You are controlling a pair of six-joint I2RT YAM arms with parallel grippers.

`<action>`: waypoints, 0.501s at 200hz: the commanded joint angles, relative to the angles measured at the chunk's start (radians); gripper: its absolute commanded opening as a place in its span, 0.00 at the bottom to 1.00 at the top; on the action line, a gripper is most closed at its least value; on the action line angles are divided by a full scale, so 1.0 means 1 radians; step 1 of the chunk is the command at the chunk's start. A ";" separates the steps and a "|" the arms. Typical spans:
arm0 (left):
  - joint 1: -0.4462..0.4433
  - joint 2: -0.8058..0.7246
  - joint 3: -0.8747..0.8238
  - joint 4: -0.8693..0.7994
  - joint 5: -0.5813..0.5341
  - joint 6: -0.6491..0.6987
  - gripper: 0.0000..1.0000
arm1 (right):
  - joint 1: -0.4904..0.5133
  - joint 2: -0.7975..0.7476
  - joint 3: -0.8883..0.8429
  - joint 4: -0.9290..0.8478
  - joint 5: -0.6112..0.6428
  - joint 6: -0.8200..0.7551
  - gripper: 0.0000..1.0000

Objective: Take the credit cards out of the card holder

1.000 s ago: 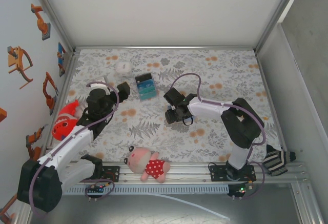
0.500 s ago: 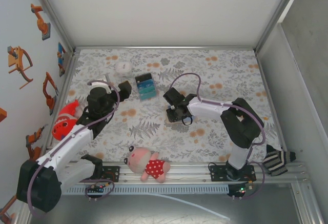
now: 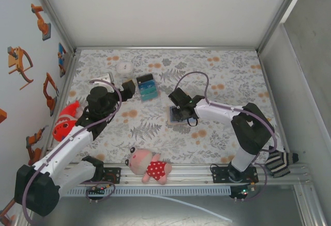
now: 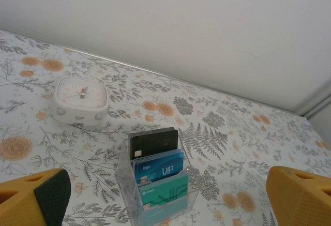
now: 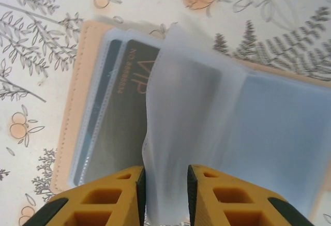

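Card (image 5: 121,102) sits in card holder (image 5: 70,96); right gripper (image 5: 166,195) pinches its clear sleeve (image 5: 181,127); left gripper (image 4: 165,197) hangs wide open; nothing out yet.

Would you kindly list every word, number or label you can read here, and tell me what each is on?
"VIP": blue card in the clear stand.
"VIP": dark card inside the card holder.
The small print beside that one is too blurred to read.
The small words on the blue card and the teal card, and the numerals on the clock, are too small to read.
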 commanded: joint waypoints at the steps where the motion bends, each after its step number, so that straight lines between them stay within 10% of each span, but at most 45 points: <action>1: -0.036 0.004 0.047 -0.012 -0.010 0.072 0.97 | -0.021 -0.039 -0.030 -0.011 0.056 0.029 0.28; 100: -0.269 0.239 0.175 -0.120 -0.162 0.225 0.97 | -0.125 -0.151 -0.171 0.015 0.045 0.110 0.31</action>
